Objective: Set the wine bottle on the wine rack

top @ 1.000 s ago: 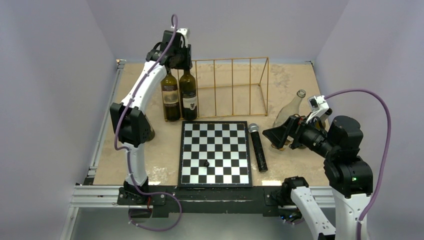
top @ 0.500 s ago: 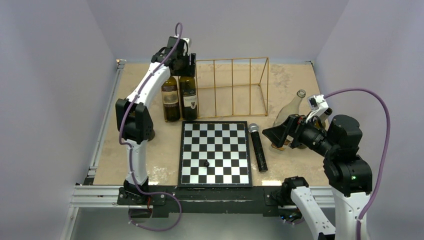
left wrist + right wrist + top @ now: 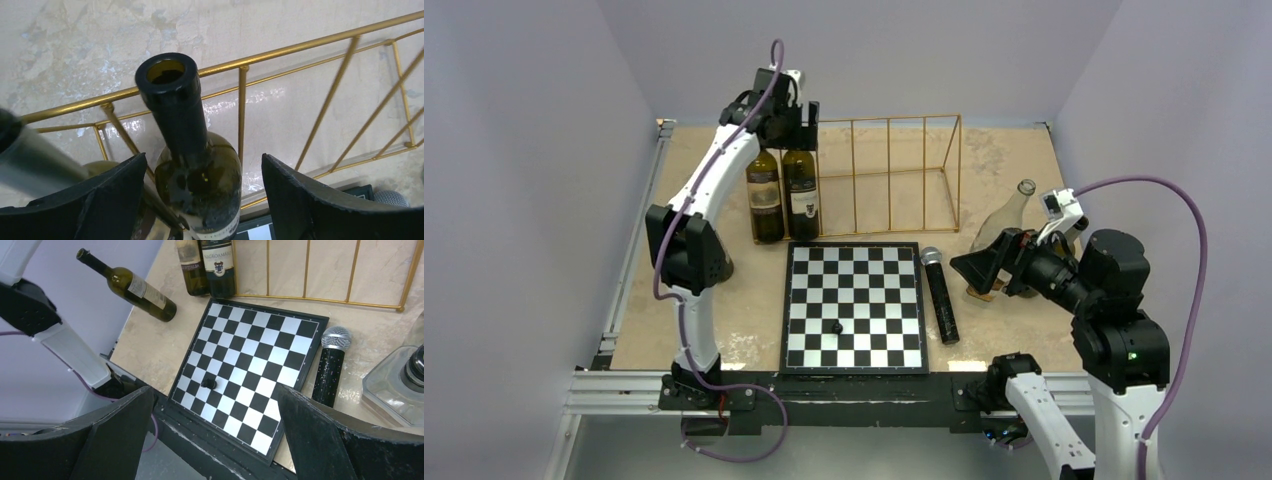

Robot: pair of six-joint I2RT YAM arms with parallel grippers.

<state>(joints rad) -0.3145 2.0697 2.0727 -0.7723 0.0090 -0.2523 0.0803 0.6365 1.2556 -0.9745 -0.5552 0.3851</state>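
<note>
Progress check, top view.

- Wine bottle (image 3: pixel 801 195): upright at the 9 o'clock end of the wine rack (image 3: pixel 889 120), hard against the end bars. In the gold frame, between its bars.
- Second dark bottle (image 3: pixel 765 200): upright, just beside the first at its 9 o'clock, in the rack's end bay.
- Left gripper (image 3: pixel 203 160): above the wine bottle, neck rising between the jaws. Jaws spread wide, clear of the glass on both sides, gripping nothing.
- Right gripper (image 3: pixel 215 390): at 3 o'clock of the chessboard (image 3: pixel 854 305), jaws wide apart and empty.
- Clear glass bottle (image 3: pixel 1002 225): upright, just beside the right gripper, near the rack's 4 o'clock corner and off the rack.
- No bottle seen in the bays toward 3 o'clock.
- Microphone (image 3: pixel 941 295): lying along the board's 3 o'clock edge.

Judgement: two bottles placed. Probably left to do: the clear bottle.
</note>
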